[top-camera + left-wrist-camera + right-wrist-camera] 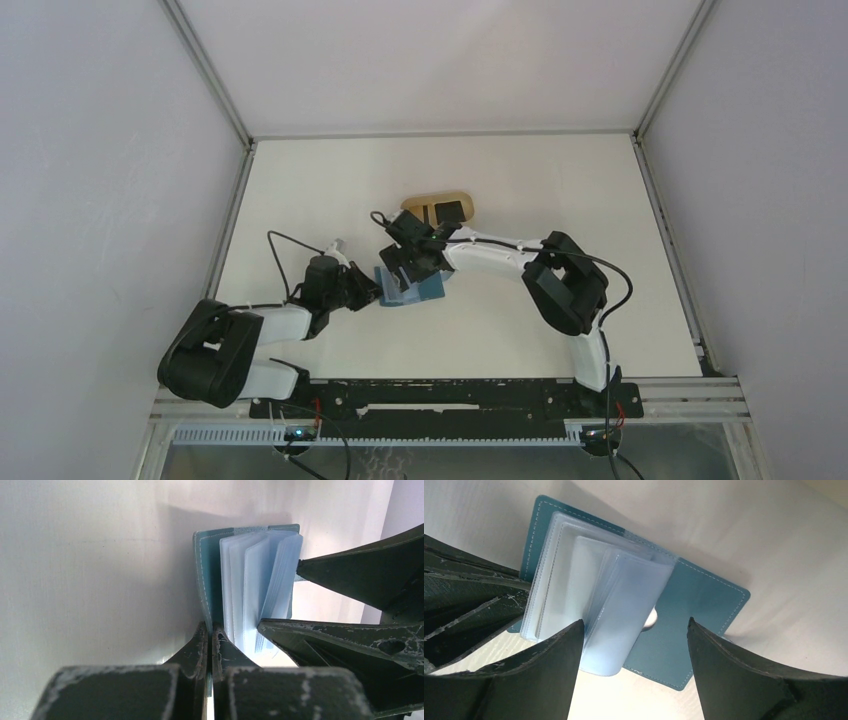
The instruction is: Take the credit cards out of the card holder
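Observation:
The teal-blue card holder (430, 290) lies open on the table, its clear plastic sleeves (624, 595) fanned upward. No card shows inside the sleeves. My left gripper (210, 630) is shut on the edge of the holder's left cover (206, 570). My right gripper (634, 630) is open right above the holder (696, 605), one finger against the sleeves, the other over the right cover. In the top view the left gripper (372, 290) is at the holder's left edge and the right gripper (408, 262) is over it. One black credit card (449, 212) lies in the tan tray.
The tan rounded tray (466, 201) sits just behind the holder, close to the right wrist. The right gripper's fingers (360, 575) crowd the left wrist view. White walls and metal rails enclose the table.

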`<state>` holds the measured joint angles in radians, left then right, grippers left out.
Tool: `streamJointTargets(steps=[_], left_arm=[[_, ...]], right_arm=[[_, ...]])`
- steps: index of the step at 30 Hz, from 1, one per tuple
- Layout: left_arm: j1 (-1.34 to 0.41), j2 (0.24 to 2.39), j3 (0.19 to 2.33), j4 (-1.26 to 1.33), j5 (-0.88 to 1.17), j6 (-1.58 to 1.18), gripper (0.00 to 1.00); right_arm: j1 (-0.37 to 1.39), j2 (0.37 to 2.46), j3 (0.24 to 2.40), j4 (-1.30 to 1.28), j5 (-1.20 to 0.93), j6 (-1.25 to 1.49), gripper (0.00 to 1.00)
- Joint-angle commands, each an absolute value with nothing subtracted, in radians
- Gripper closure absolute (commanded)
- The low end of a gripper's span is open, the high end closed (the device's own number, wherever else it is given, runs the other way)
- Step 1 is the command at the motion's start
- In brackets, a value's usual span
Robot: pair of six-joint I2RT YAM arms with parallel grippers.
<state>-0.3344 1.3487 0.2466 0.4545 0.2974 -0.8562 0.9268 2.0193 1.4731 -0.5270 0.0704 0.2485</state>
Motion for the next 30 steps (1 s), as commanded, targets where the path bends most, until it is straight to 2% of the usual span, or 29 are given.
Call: streamJointTargets(steps=[1, 25, 30], left_arm=[[-0.341, 1.347, 0.258, 0.464, 0.290, -0.839, 1.00], [-0.341, 1.339, 0.261, 0.449, 0.281, -0.838, 1.00], [-0.341, 1.340, 0.261, 0.449, 0.281, -0.837, 1.00]], right_arm=[[0.911, 1.950, 1.451, -0.537, 0.123, 0.214, 0.17], [0.843, 1.866, 1.406, -0.566, 0.211, 0.179, 0.16], [0.849, 1.828, 1.406, -0.531, 0.142, 0.201, 0.16]])
